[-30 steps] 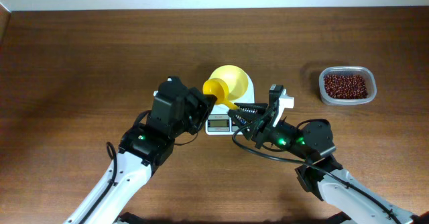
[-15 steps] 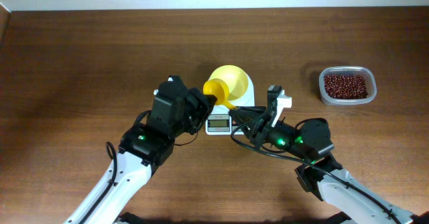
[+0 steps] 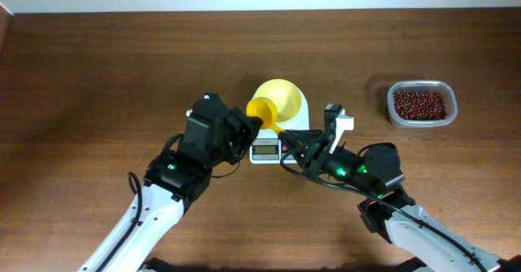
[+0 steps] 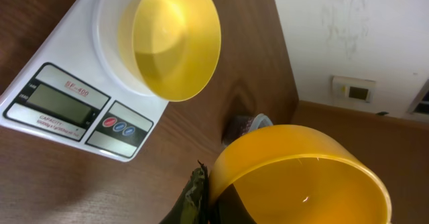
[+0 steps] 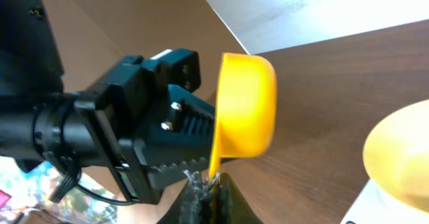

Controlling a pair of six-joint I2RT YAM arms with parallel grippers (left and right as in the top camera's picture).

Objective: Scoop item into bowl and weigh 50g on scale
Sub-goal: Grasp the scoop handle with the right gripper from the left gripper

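Right hand (image 5: pixel 204 187): pinched tight on the handle end of a small yellow plastic scoop (image 3: pixel 260 107).
Left hand (image 3: pixel 251 125): closed fully, gripping the same scoop close to its empty cup.
Scale (image 3: pixel 265 149): small, white, rounded-rectangular kitchen model on the brown wooden desk (image 3: pixel 98 68), between both arms.
Bowl (image 3: pixel 283 98): round, pale-yellow plastic, empty, sitting on the scale's platform.
Beans (image 3: pixel 420 103): dark red-brown, heaped in a clear plastic tub (image 3: pixel 391 116), well off to the right.
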